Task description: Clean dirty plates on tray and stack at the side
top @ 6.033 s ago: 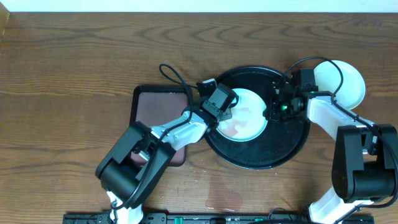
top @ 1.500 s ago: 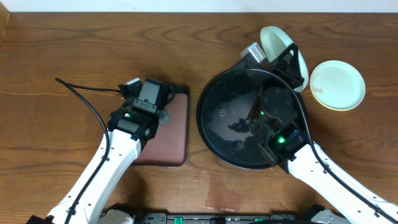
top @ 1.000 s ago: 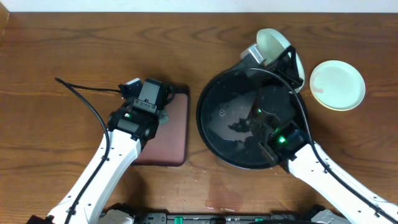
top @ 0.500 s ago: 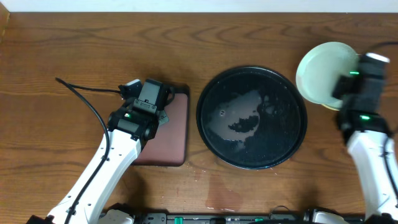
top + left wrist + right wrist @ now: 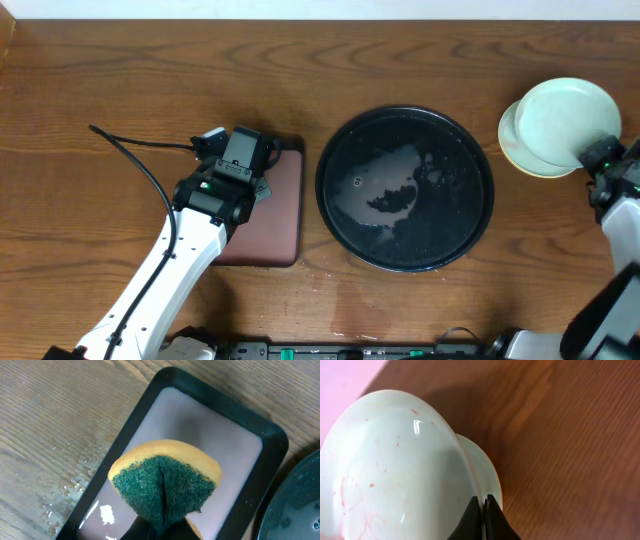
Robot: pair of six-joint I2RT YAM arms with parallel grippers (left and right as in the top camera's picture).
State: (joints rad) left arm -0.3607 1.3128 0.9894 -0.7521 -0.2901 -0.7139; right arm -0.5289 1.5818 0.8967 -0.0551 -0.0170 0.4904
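Observation:
The round black tray [image 5: 345, 140] sits mid-table, wet and with no plates on it. My right gripper [image 5: 600, 158] is shut on the rim of a pale mint-green plate [image 5: 568, 118]. It holds the plate tilted over a pale yellow plate [image 5: 514, 148] that lies on the bare wood at the far right. In the right wrist view the jaws [image 5: 484, 505] pinch the mint plate [image 5: 390, 470], which has faint red smears, and the lower plate [image 5: 482, 467] shows behind it. My left gripper [image 5: 238, 165] is shut on a green-and-yellow sponge [image 5: 162, 480].
A small maroon rectangular tray [image 5: 285, 215] with a black rim lies left of the black tray, under the sponge; it also shows in the left wrist view [image 5: 220, 435]. Water drops lie on the wood [image 5: 65, 490]. A black cable [image 5: 130, 145] trails left.
My right arm has carried the mint plate from the black tray's middle to the right, over the yellow plate. The left arm has risen and moved from the black tray to over the maroon tray.

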